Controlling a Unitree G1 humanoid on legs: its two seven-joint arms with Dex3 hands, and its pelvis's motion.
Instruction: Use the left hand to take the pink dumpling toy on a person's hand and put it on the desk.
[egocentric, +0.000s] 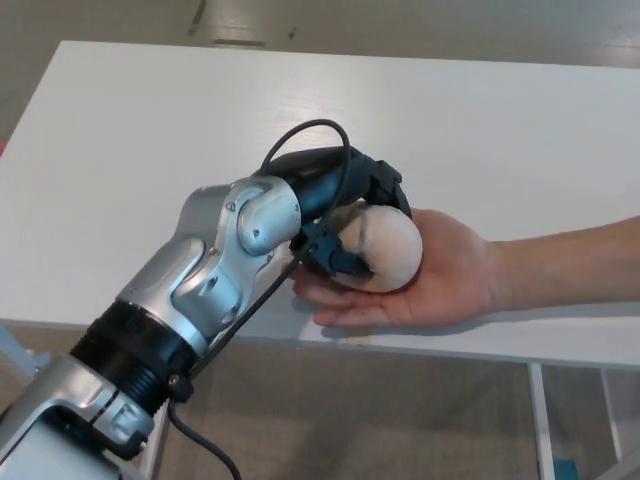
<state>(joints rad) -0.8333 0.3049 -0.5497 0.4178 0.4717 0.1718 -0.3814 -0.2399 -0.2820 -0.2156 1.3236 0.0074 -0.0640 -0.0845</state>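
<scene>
Head view: left robot hand (345, 225) clamped on pale pink round dumpling toy (385, 248), resting in person's palm (440, 290). Grip over toy's top and lower left; may slip when lifted toward white desk (150, 150).

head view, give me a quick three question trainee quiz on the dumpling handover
1. True or false: the robot's black left hand has its fingers wrapped around the round pale pink dumpling toy.
2. What is the toy resting on? A) the white desk top B) the person's open palm C) the floor
3. Fill in: the person's bare forearm comes in from the picture's ____ edge.

Key: 1 true; 2 B; 3 right
</scene>
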